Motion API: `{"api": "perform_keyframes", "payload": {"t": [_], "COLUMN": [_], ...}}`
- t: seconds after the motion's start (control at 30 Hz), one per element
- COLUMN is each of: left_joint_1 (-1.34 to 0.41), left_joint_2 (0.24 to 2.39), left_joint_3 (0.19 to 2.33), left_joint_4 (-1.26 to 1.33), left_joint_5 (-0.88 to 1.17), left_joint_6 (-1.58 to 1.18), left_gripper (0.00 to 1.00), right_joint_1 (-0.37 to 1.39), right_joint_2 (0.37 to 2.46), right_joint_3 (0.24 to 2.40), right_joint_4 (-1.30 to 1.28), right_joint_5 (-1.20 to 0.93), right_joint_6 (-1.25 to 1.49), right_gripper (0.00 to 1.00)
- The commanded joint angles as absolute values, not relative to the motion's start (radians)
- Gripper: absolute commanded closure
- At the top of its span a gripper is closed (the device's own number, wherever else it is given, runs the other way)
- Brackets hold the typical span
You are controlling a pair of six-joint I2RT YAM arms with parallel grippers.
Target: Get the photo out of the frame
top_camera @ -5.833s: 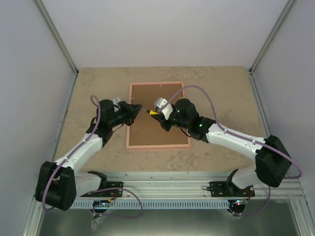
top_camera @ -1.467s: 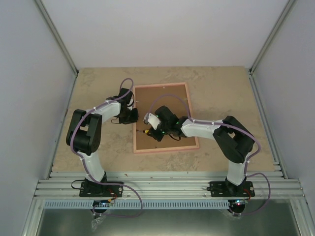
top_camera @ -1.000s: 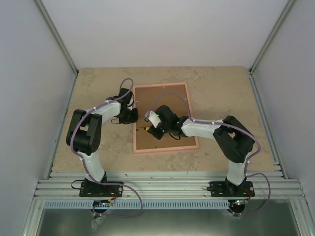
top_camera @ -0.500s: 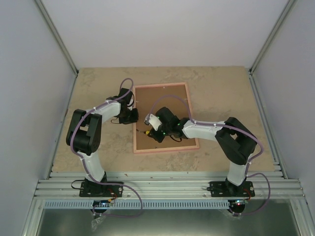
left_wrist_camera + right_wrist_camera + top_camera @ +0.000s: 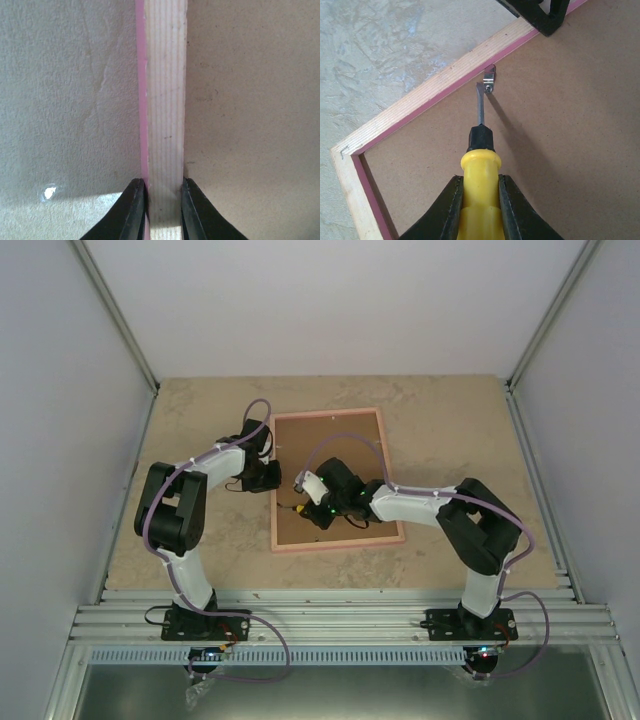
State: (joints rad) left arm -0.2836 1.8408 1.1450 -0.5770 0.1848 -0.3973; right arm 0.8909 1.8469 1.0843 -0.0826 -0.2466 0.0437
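You look mid-unclipping: left gripper (image 5: 162,200) pinches the frame (image 5: 165,100) at its nine-o'clock rail, right gripper (image 5: 480,195) holds the screwdriver (image 5: 480,150), so next lever the clip (image 5: 490,80) off the backing (image 5: 560,125).

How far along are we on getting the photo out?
Done: the frame lies back-up. In hand: the left gripper clamps its side rail; the right gripper holds a yellow-handled screwdriver, tip at a metal clip. Left: the brown backing board is still in place; the photo is not in view.

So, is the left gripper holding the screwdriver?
No, the left gripper pinches the edge of the frame; the screwdriver sits in the right gripper.
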Motion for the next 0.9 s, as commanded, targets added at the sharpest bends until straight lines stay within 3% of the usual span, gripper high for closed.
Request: {"api": "perform_keyframes", "payload": {"t": [0.0, 0.7, 0.87], "left_joint_1": [-0.296, -0.296, -0.296], "left_joint_2": [1.812, 1.808, 1.807], "left_joint_3": [1.137, 1.136, 1.135], "left_joint_4": [-0.592, -0.592, -0.592], "left_joint_5": [0.251, 0.248, 0.245], "left_joint_6": [-0.398, -0.400, -0.400], "left_gripper": [0.97, 0.97, 0.97], "right_joint_1": [0.898, 0.930, 0.930], "right_joint_2": [1.874, 1.904, 1.896], "right_joint_3": [1.094, 1.123, 1.119], "right_joint_4": [-0.058, -0.055, -0.063], "right_joint_5": [-0.224, -0.246, -0.166], "right_joint_6": [0.060, 0.075, 0.092], "right_gripper": [1.00, 1.00, 1.00]}}
